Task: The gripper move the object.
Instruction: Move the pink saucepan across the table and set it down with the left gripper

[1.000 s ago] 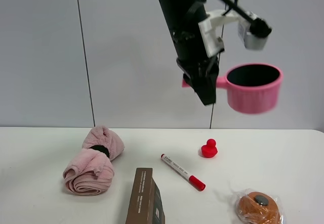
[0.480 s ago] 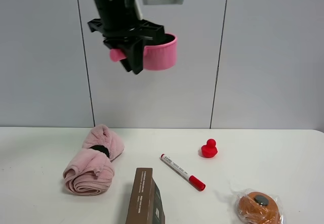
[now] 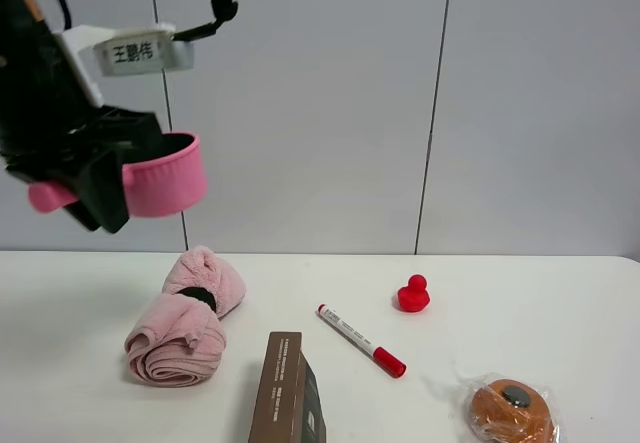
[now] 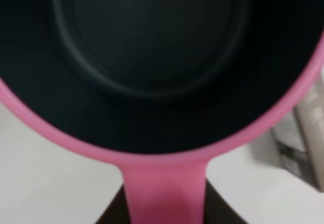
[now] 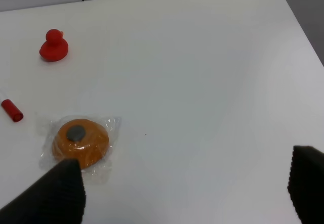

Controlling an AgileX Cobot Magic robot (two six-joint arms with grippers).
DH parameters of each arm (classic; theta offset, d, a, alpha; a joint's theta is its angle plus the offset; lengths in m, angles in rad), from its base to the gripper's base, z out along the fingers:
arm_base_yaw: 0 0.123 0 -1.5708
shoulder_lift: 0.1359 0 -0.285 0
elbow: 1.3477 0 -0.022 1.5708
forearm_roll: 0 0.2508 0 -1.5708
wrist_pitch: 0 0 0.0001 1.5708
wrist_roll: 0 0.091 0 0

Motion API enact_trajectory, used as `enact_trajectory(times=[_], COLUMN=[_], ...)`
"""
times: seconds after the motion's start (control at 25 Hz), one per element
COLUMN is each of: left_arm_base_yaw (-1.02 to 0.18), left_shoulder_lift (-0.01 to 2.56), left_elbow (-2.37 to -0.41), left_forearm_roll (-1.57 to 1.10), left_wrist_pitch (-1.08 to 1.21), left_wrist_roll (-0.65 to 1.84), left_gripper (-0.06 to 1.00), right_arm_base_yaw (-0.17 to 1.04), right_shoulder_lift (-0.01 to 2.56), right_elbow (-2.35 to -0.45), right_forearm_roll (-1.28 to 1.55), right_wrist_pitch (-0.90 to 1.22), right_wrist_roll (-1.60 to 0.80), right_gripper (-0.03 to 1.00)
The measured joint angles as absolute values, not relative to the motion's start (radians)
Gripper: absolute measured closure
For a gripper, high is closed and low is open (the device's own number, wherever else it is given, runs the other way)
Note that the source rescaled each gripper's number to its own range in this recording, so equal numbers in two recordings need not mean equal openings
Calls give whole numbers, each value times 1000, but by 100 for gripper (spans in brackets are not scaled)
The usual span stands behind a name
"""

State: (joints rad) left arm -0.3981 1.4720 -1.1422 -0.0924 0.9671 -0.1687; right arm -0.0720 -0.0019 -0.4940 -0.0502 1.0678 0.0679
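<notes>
Across the last second, we see the left gripper (image 3: 95,185) carry the pink saucepan (image 3: 160,175) from right of centre, through a higher point near the middle, to the far left of the exterior high view. The pan now hangs in the air, clear of the table (image 3: 570,303), above and slightly left of the rolled pink towel (image 3: 185,318). Its handle (image 3: 48,196) points left past the fingers, and its bowl sits roughly level.

Left gripper state: pinching the handle (the left wrist view shows dark fingers on either side of it, with the pan's dark inside filling most of the frame). Right gripper (image 5: 179,193) state: fingers spread wide and holding nothing, over the table near the wrapped orange item (image 5: 78,139) and the red duck (image 5: 53,46).

Nothing on the table has shifted; the red-capped marker (image 3: 360,340) and the brown box (image 3: 287,391) lie as before.

We judge the transport well advanced, since the pan has crossed the workspace. Descent and release remain. The towel lies close under the pan, so we recommend lowering onto bare table beside it; a landing on the roll would likely leave the pan tilted.
</notes>
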Motion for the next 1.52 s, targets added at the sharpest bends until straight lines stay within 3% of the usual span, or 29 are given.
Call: enact_trajectory(times=[0.24,0.48,0.72,1.0,1.52], left_arm_base_yaw=[-346,-346,-357,-424,-426], left_shoulder_lift=[1449,1448,1447,1447,1444], left_elbow=[-922,-765,-720,-681,-535], left_forearm_roll=[-20,-10,-18,-46,-29], left_wrist_pitch=[855,814,760,617,475], left_wrist_roll=[-171,48,148,441,513], left_gripper=[94,94,94,94,94], right_arm_base_yaw=[-72,-72,-72,-72,-72], right_shoulder_lift=[-2,-2,-2,-2,-2], right_elbow=[-494,-494,-494,-494,-494], right_forearm_roll=[-46,-46,-46,-46,-46], right_wrist_pitch=[1068,1068,1068,1068,1068], right_wrist_roll=[68,68,68,68,68], right_gripper=[-3,-3,-3,-3,-3])
